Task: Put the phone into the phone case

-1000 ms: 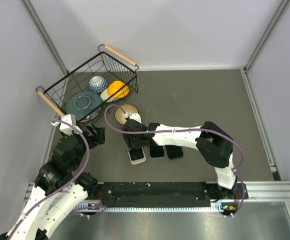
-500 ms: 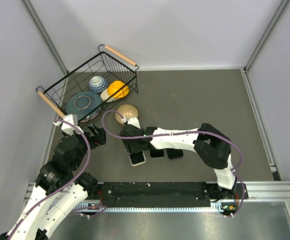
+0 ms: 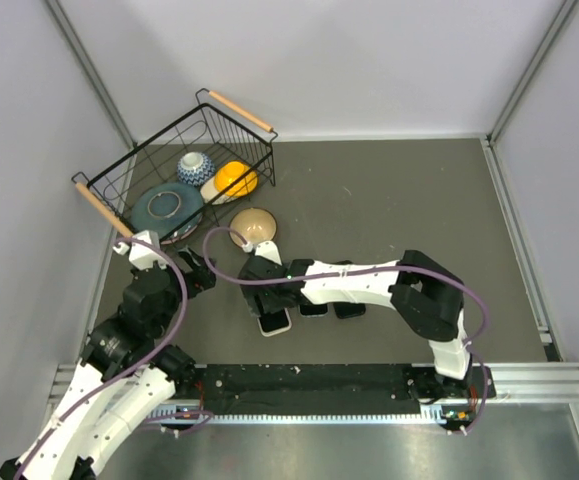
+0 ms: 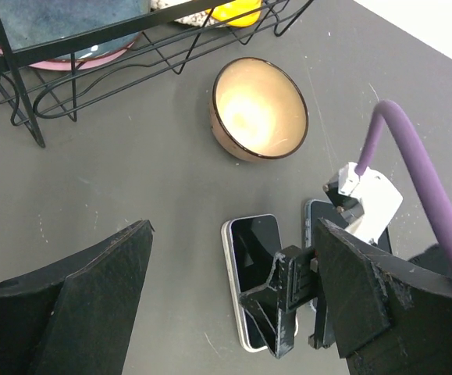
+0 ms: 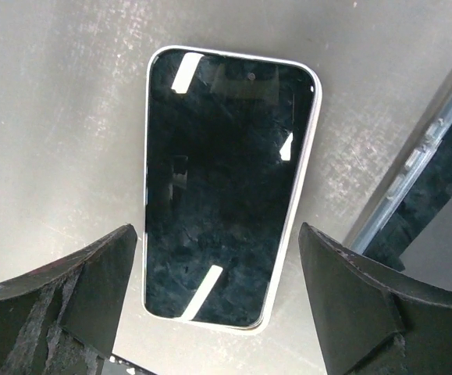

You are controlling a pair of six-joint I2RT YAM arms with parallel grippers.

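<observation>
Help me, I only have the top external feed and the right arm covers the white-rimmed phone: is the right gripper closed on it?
Observer: No. In the right wrist view the right gripper is open, its jaws set wider than the phone, which lies flat between them.
Operator: And where is the case from there?
Observer: The phone case, with a translucent rim, lies beside the phone's long edge on the right of that view. It is apart from the phone.
</observation>
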